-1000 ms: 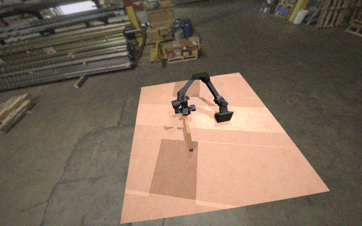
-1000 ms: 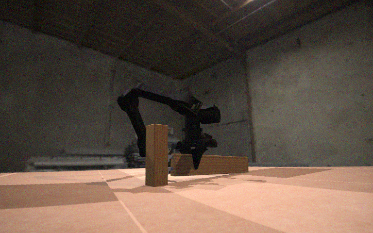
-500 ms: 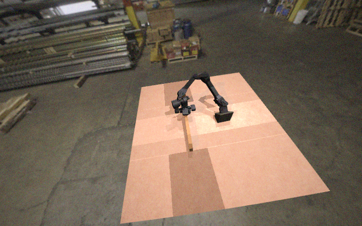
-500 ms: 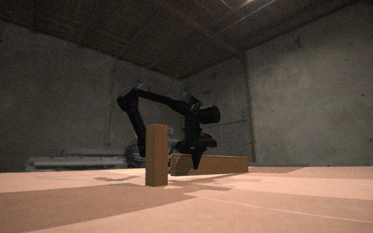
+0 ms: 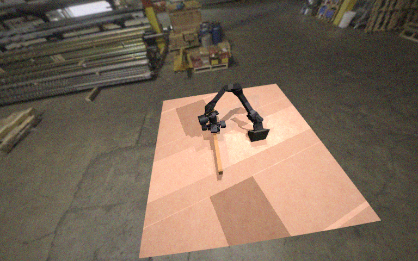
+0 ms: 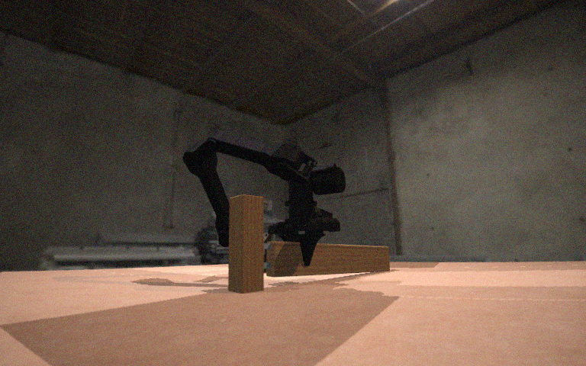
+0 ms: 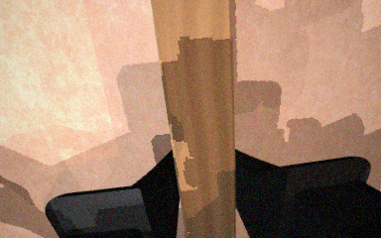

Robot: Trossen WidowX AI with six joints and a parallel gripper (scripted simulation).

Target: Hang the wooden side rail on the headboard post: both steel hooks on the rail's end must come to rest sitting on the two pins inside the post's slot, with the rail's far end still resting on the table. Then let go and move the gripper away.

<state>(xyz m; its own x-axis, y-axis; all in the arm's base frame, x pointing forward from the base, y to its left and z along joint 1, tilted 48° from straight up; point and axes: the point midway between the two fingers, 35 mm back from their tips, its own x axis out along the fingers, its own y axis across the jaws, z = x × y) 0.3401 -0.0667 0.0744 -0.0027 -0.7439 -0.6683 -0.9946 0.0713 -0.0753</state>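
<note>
The wooden side rail [image 5: 217,154] [image 6: 354,258] [image 7: 200,99] is long and narrow. Its far end rests on the table. In the exterior view its near end seems slightly raised, with a bright strip of table beneath. The headboard post [image 6: 246,245] stands upright, with a narrow gap between it and the rail's end in that view. My gripper [image 6: 304,258] [image 7: 196,149] is shut on the rail near its post end, one finger on each side. The steel hooks, the slot and the pins are hidden. In the top view the arm hides most of the post.
The arm's base [image 5: 258,135] stands on the tabletop [image 5: 308,184] to the right of the rail in the top view. The arm arches over to the post end. Patches of shadow lie across the tabletop.
</note>
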